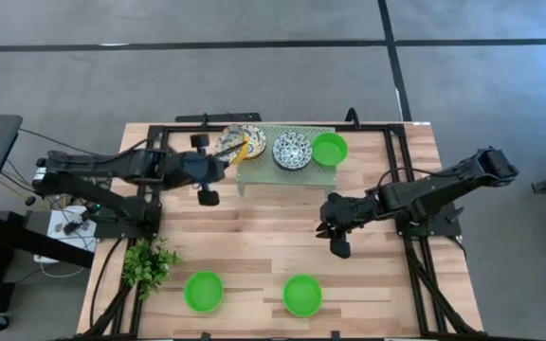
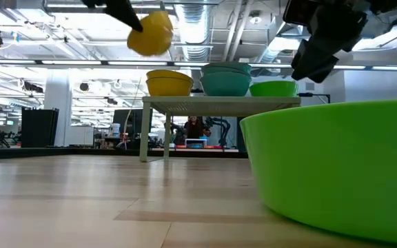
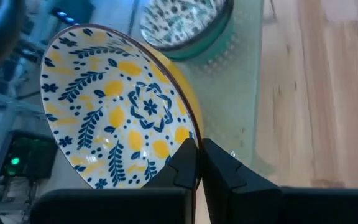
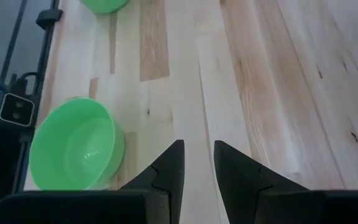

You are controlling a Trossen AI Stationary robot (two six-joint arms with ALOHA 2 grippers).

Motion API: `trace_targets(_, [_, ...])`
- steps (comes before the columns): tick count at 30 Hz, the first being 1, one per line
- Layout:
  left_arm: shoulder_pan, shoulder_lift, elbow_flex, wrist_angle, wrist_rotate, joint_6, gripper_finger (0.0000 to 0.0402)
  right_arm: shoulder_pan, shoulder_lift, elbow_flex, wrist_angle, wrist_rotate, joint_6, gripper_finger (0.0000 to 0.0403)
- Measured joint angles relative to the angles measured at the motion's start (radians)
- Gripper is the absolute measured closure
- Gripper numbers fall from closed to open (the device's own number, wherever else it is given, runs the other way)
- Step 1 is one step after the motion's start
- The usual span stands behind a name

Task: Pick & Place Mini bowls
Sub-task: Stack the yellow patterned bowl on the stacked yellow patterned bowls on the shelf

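1. Mini bowl with yellow and blue flowers point(image 3: 114, 106) is pinched by its rim between the closed fingers of the left gripper point(image 3: 197, 163), tilted above the pale green rack point(image 1: 254, 169).
2. Right gripper point(image 4: 197, 163) hangs empty, fingers slightly apart, over bare wood near a green bowl point(image 4: 73, 146).
3. Such a thin rim grip could let the tilted bowl swing, slip, or strike the stacked bowls point(image 1: 292, 150).

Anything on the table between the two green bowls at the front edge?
No. In the high view, only bare wood lies between the left green bowl and the right green bowl; the plant sits off beyond the left one.
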Motion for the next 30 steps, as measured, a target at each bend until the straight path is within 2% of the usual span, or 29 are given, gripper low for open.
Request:
trace_targets(3, [0.071,0.026,0.000,0.049,0.056,0.106,0.0392,0.000,0.005,0.000,-0.002,0.001,-0.034,0.0320])
trace_targets(8, [0.153,0.078,0.000,0.074,0.087,0.359,0.0393,0.000,0.015,0.000,0.000,0.001,-0.050,0.0320])
trace_targets(15, [0.189,0.143,0.000,0.075,0.113,0.619,0.0392,0.006,0.019,0.000,0.003,0.001,-0.052,0.0320])
trace_targets(22, [0.210,0.156,0.000,0.072,0.116,0.723,0.0392,0.006,0.019,0.000,0.004,0.001,-0.052,0.0320])
trace_targets(30, [0.297,0.156,0.000,0.061,0.115,0.733,0.0392,0.006,0.019,0.000,0.010,0.001,-0.052,0.0320])
